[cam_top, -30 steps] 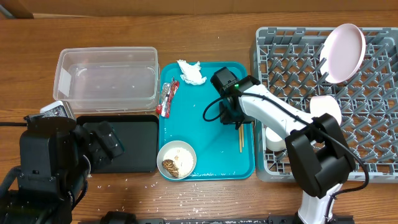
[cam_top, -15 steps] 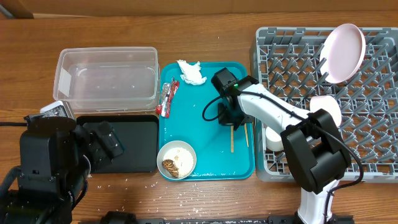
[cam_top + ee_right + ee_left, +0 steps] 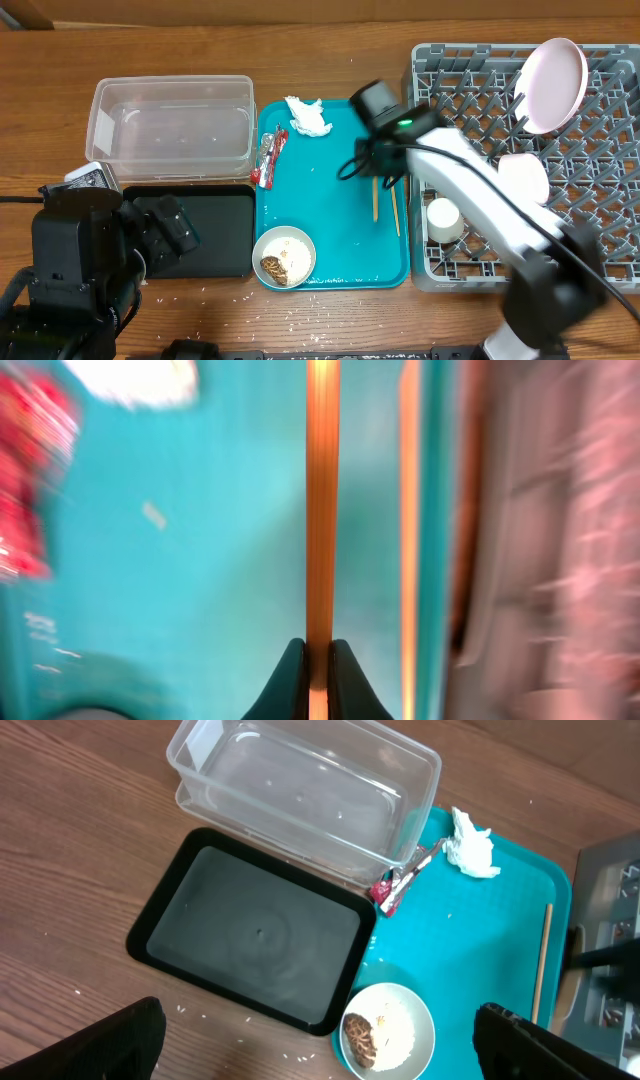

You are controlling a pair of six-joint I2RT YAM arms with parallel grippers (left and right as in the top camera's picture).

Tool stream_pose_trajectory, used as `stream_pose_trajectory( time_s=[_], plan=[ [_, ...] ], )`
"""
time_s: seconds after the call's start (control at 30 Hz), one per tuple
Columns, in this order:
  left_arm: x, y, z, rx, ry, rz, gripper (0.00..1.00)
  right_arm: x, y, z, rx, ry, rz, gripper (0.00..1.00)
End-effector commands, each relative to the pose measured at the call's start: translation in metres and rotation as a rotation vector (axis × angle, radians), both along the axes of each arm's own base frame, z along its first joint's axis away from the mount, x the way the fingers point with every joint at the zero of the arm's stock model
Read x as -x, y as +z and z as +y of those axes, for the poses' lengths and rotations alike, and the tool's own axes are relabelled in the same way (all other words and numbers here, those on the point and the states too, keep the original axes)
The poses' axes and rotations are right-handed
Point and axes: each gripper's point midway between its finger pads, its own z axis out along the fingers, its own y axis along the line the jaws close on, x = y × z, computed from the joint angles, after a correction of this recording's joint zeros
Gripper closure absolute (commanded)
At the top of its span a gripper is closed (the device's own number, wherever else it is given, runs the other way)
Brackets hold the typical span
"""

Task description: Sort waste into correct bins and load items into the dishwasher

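Chopsticks (image 3: 376, 200): two thin wooden sticks, one on the right side of the teal tray (image 3: 330, 225), just beside the dish rack (image 3: 480, 120), the other held up above the tray, roughly parallel and a little apart.
Right gripper (image 3: 318, 660): fingertips pinched on the held stick (image 3: 322, 510); the second stick (image 3: 408, 510) lies free on the rack side. Wrist view is blurred, but the held stick is off the tray.
Left gripper (image 3: 315, 1020): fingers spread wide with nothing between them, above the black tray (image 3: 260, 935).
Clear tub (image 3: 170, 130): behind the black tray and left of the teal tray; only a few specks or droplets inside.
Black tray contents: bare surface, partly hidden by the left arm in the overhead view.
Teal tray contents: tissue (image 3: 307, 117) at the back, red wrapper (image 3: 270, 158) at the left rim near the tub, white bowl (image 3: 296, 243) at the front left corner, plus one chopstick.
White bowl contents: brown food scraps (image 3: 275, 266) and white rice bits.
Dish rack contents: pink plate (image 3: 553, 85) on edge at the back right, pale bowl (image 3: 525, 178) partly behind the right arm, white cup (image 3: 444, 218) near the front left.
Table (image 3: 330, 40): wood, with white grains scattered along the front edge.
Writing: wrapper print is too small to read.
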Motion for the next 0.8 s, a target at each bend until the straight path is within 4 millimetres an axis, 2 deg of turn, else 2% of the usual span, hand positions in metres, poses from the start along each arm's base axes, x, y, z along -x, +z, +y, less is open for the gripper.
stream_pose_trajectory(
  time_s=[0.0, 0.1, 0.23, 0.33, 0.43, 0.47, 0.5, 0.53, 0.6, 0.7, 0.77],
  plan=[
    [-0.001, 0.004, 0.002, -0.003, 0.014, -0.015, 0.0, -0.024, 0.071, -0.054, 0.064, -0.072, -0.223, 0.96],
    [-0.001, 0.004, 0.002, -0.003, 0.014, -0.015, 0.0, -0.033, 0.072, -0.085, 0.106, -0.091, -0.226, 0.96],
    [-0.001, 0.004, 0.002, -0.003, 0.014, -0.015, 0.0, -0.041, 0.044, -0.116, 0.125, -0.118, -0.171, 0.96],
    [-0.001, 0.004, 0.002, -0.003, 0.014, -0.015, 0.0, -0.046, 0.019, -0.113, 0.069, -0.077, -0.117, 0.96],
    [-0.001, 0.004, 0.002, -0.003, 0.014, -0.015, 0.0, -0.047, 0.007, -0.115, 0.094, -0.061, -0.09, 0.96],
    [-0.001, 0.004, 0.002, -0.003, 0.014, -0.015, 0.0, -0.048, 0.008, -0.118, 0.11, -0.061, -0.094, 0.94],
    [-0.001, 0.004, 0.002, -0.003, 0.014, -0.015, 0.0, -0.048, 0.009, -0.12, 0.129, -0.067, -0.101, 0.83],
    [-0.001, 0.004, 0.002, -0.003, 0.014, -0.015, 0.0, -0.048, 0.013, -0.119, 0.13, -0.065, -0.109, 0.71],
    [-0.001, 0.004, 0.002, -0.003, 0.014, -0.015, 0.0, -0.046, 0.022, -0.111, 0.108, -0.046, -0.12, 0.71],
    [-0.001, 0.004, 0.002, -0.003, 0.014, -0.015, 0.0, -0.033, 0.041, -0.079, 0.04, 0.031, -0.136, 0.7],
    [-0.001, 0.004, 0.002, -0.003, 0.014, -0.015, 0.0, -0.022, 0.043, -0.058, 0.0, 0.06, -0.121, 0.7]
  ],
)
